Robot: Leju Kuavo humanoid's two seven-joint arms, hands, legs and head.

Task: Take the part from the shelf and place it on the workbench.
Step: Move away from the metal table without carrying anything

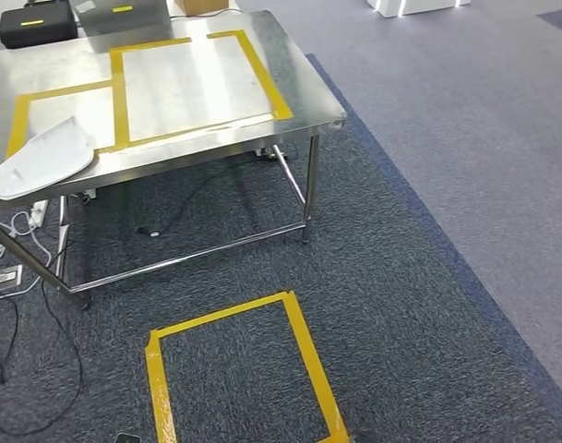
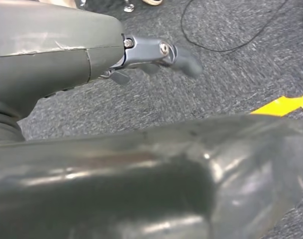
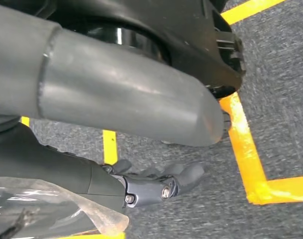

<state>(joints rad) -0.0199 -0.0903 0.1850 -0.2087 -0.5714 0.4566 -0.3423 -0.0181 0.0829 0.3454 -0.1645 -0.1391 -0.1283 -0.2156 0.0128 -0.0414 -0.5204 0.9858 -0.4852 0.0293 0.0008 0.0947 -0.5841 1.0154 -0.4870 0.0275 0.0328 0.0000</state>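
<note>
Looks mostly done: the white part [image 1: 42, 159] already lies on the steel workbench [image 1: 215, 148], near its front left edge. The left hand [image 2: 157, 55] and right hand [image 3: 157, 186] hang over carpet, fingers loosely extended, holding nothing.

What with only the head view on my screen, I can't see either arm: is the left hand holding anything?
Observer: No. The left hand hangs over the grey carpet with nothing in it.
Operator: And the right hand?
Observer: The right hand holds nothing either. Its fingers are stretched out above the carpet.
Operator: Is it anywhere near the floor marking?
Observer: Yes. In the right wrist view, strips of yellow tape lie on the carpet below and beside that hand.
</note>
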